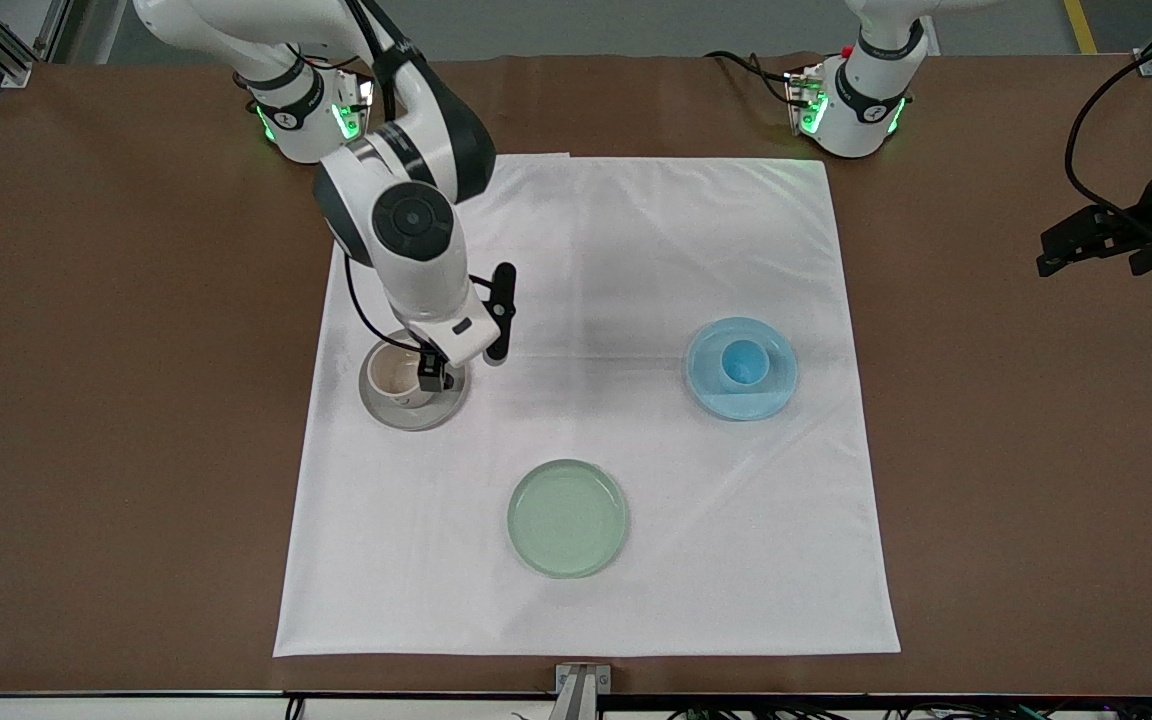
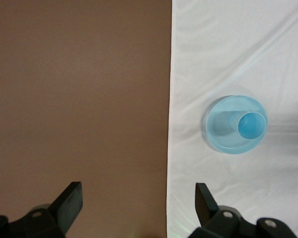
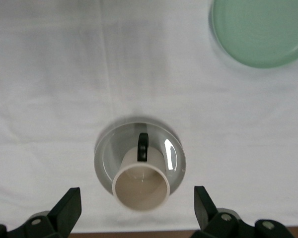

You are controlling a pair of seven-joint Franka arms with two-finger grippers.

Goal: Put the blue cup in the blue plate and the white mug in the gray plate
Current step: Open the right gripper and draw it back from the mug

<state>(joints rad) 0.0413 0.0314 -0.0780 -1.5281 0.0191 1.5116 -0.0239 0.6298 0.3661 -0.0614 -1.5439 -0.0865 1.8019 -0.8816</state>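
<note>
The white mug point(image 1: 394, 378) stands upright in the gray plate point(image 1: 414, 415) toward the right arm's end of the white cloth. My right gripper point(image 1: 431, 378) moves well above the mug, open and empty. In the right wrist view the mug point(image 3: 140, 187) with its black handle sits in the gray plate point(image 3: 175, 154), between my right gripper's point(image 3: 136, 207) spread fingers. The blue cup point(image 1: 742, 362) stands upright in the blue plate point(image 1: 774, 396). My left gripper point(image 1: 1071, 250) waits open over bare table; the left wrist view shows it point(image 2: 137, 204) apart from the blue cup point(image 2: 251, 125) and blue plate point(image 2: 219, 133).
A pale green plate point(image 1: 567, 518) lies on the white cloth point(image 1: 586, 250), nearer to the front camera than the other plates; it also shows in the right wrist view point(image 3: 258, 29). Brown table point(image 1: 86, 400) surrounds the cloth.
</note>
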